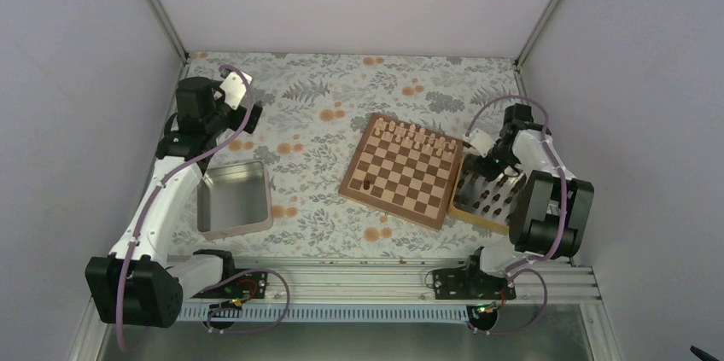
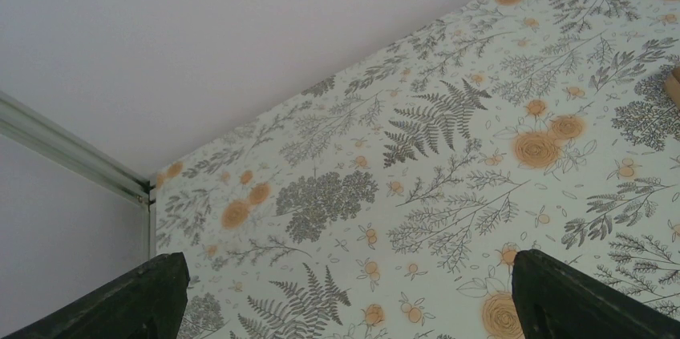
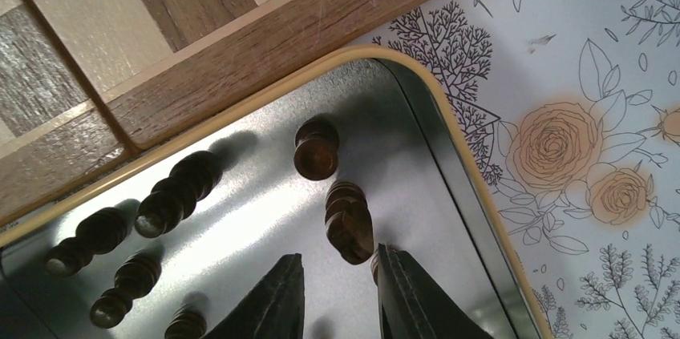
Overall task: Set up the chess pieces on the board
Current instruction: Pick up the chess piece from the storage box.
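Nearest me on the right, my right gripper (image 3: 338,259) hangs low over the tray (image 3: 463,155), its jaws partly apart and clamped on nothing that I can see. The near end of a lying piece (image 3: 349,223) sits right at their mouth, close against the right finger (image 3: 417,299), and I cannot tell whether the two touch. More dark pieces (image 3: 172,199) lie about the tray's shiny floor. On the left, about level with the tray, the tin (image 1: 235,199) sits on the cloth (image 1: 316,139). The board (image 1: 401,175) lies between tin and tray, its right edge hard against the tray's rim. A lone dark piece (image 1: 367,183) sits on the board near its left edge, and pale pieces (image 1: 416,136) line its far edge. Farthest off, at the left, my left gripper (image 2: 346,263) is raised above bare cloth, jaws wide apart and holding nothing.
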You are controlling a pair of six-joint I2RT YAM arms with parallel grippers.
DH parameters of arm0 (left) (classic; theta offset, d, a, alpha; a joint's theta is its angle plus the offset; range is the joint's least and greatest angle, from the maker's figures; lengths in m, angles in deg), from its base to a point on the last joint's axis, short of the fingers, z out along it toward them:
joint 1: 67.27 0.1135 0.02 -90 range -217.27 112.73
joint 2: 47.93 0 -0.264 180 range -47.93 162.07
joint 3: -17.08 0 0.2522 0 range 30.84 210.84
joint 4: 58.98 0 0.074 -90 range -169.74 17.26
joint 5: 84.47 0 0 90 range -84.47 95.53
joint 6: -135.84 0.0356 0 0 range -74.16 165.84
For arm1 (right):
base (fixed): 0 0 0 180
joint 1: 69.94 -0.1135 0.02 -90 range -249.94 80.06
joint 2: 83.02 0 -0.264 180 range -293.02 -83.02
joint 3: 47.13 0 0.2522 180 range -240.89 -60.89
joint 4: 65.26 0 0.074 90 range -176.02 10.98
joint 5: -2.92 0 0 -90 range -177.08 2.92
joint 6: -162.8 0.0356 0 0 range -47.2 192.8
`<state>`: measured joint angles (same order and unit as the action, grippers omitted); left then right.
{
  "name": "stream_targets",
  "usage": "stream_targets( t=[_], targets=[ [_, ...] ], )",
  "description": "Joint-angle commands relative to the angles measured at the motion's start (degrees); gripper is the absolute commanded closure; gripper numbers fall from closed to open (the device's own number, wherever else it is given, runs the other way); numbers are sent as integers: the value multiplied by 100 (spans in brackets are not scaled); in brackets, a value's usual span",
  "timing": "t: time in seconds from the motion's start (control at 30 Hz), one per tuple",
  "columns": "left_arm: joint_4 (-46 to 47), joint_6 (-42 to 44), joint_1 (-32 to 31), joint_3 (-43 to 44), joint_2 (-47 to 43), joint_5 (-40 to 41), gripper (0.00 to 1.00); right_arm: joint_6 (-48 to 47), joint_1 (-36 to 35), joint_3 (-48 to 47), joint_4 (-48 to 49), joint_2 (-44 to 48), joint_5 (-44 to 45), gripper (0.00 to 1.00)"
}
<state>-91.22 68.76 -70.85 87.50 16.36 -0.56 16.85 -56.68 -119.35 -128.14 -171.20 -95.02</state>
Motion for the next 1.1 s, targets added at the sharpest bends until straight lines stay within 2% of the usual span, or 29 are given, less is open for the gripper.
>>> stream_targets(
  t=[0.0, 0.7, 1.07],
  targets=[
    [153, -59, 32, -42, 7, -72, 0, -69, 37, -8, 146, -151, 85, 74],
    [57, -77, 30, -25, -2, -206, 0, -23, 37, 177, 496, -541, 174, 76],
    [65, -78, 32, -67, -66, -200, 0, 40, 41, 3, 365, -424, 212, 94]
  ],
)
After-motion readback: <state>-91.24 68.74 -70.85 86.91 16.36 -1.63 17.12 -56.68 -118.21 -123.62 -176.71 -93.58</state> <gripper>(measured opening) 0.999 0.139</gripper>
